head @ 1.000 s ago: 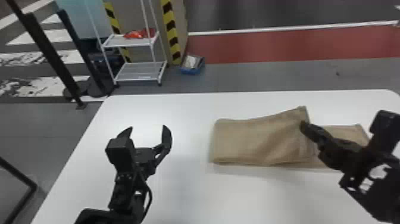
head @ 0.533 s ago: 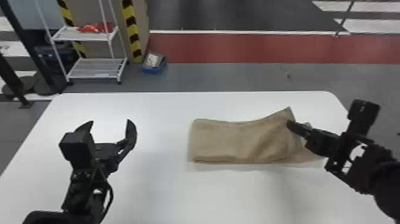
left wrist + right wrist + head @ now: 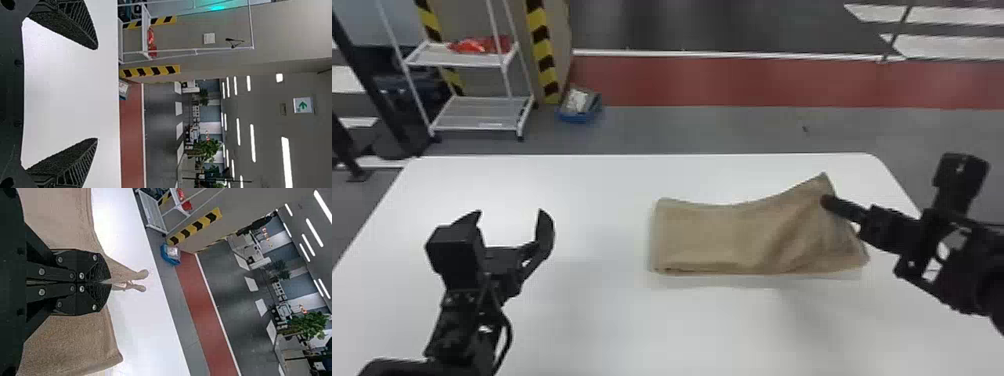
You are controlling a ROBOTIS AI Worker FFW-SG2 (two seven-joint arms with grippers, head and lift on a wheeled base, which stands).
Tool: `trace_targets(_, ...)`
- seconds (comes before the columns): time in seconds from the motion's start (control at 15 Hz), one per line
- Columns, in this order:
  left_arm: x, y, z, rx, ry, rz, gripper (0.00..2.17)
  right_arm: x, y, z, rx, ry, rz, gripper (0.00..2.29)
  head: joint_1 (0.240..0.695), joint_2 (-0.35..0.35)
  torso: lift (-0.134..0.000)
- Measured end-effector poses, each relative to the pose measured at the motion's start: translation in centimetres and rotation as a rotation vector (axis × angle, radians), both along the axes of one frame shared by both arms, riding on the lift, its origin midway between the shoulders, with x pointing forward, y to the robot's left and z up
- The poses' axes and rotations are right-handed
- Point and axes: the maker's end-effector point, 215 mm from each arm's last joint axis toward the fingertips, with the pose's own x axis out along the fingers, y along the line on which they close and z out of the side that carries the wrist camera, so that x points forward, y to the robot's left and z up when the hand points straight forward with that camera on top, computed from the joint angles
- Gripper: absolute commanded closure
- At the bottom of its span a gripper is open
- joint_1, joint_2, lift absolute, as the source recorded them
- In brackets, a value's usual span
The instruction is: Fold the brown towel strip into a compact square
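Towel (image 3: pixel 712 240) runs left to right, mostly leftward of the nearer right claw (image 3: pixel 826 201), whose closed fingers pinch it; left claw (image 3: pixel 508 215), wide open, empty, hangs left of it.

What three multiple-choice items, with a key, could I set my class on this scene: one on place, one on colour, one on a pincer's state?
1. Seen from the robot, where does the brown towel lie from the left pincer?
A) To its left
B) To its right
C) Between its fingers

2. What colour is the tabletop?
A) Green
B) Black
C) White

3. What is the state of the right pincer?
A) Shut on the towel
B) Wide open
C) Shut, well away from the towel

Key:
1. B: the head view shows the towel right of that pincer.
2. C: its surface is plain white around the towel.
3. A: the right wrist view shows it closed, with towel pinched into a fold.
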Motion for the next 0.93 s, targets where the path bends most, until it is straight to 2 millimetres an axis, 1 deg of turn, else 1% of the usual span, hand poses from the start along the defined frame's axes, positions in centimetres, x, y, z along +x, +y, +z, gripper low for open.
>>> trace_targets(0.07, 0.2, -0.2, 0.2, -0.001, -0.004, -0.003, 0.04, 0.1, 0.1, -0.2, -0.006, 0.009, 0.006, 1.48, 0.695, -0.053, -0.109)
trace_targets(0.13, 0.4, -0.3, 0.4, -0.002, -0.008, -0.004, 0.04, 0.0, 0.2, 0.2, -0.004, 0.009, 0.014, 1.48, 0.695, -0.053, -0.109)
trace_targets(0.2, 0.5, -0.4, 0.6, -0.002, -0.012, -0.002, 0.04, -0.1, -0.4, 1.3, -0.001, 0.003, 0.013, 1.48, 0.695, -0.058, -0.109)
trace_targets(0.33, 0.6, -0.3, 1.0, -0.002, -0.022, 0.002, 0.04, -0.3, -2.7, 3.1, 0.000, -0.005, -0.007, 1.48, 0.695, -0.076, -0.109)
trace_targets(0.4, 0.6, -0.2, 1.1, -0.002, -0.026, 0.000, 0.04, -0.4, -3.3, 2.7, -0.002, 0.008, -0.012, 1.48, 0.695, -0.084, -0.109)
trace_targets(0.53, 0.8, -0.5, 0.7, -0.002, -0.021, -0.007, 0.04, -0.3, -3.4, 0.0, -0.019, 0.063, -0.009, 1.48, 0.695, -0.092, -0.109)
trace_targets(0.6, 1.1, -0.9, 0.5, -0.004, -0.018, -0.015, 0.04, -0.2, -3.2, -0.8, -0.029, 0.077, -0.005, 1.48, 0.695, -0.094, -0.109)
trace_targets(0.73, 1.4, -1.6, 0.4, -0.004, -0.016, -0.025, 0.04, 0.2, -3.1, -0.5, -0.035, 0.074, 0.005, 1.48, 0.695, -0.098, -0.109)
trace_targets(0.8, 1.5, -1.6, 0.4, -0.004, -0.016, -0.026, 0.04, 0.4, -3.1, 0.4, -0.040, 0.061, 0.007, 1.48, 0.695, -0.100, -0.109)
trace_targets(0.87, 1.5, -1.5, 0.4, -0.002, -0.016, -0.023, 0.04, 0.5, -3.4, 1.5, -0.044, 0.044, 0.004, 1.42, 0.695, -0.101, -0.109)
trace_targets(0.93, 1.5, -1.3, 0.5, -0.001, -0.017, -0.020, 0.04, 0.7, -3.9, 2.4, -0.047, 0.029, -0.002, 0.89, 0.695, -0.103, -0.109)
